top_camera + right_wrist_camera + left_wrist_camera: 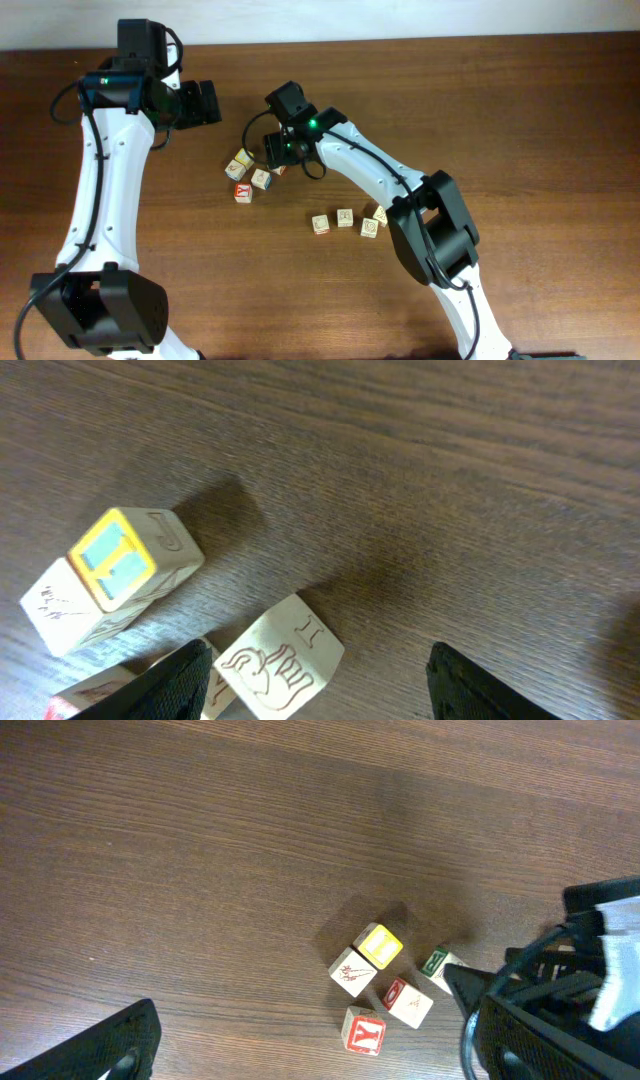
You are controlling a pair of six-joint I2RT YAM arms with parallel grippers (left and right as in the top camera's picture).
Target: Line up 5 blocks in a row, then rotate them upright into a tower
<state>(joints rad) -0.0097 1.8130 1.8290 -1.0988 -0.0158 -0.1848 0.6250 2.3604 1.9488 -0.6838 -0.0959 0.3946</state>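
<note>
Here, shows the right hand (318,660) low over the table (520,120), fingers apart either side of a purple-brown-printed block (278,665) among neighbouring blocks (240,166), moving and not closing on it. Shows the left hand (205,102) spread wide, well apart, likely leaving room.

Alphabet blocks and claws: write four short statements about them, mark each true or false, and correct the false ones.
1. The left claw holds a block. False: it is open and empty, away from the blocks.
2. The right claw is open around the block marked I. True.
3. The Y block shows a green letter. False: the Y is red.
4. A second group of blocks lies apart from the Y block's group. True.
</note>
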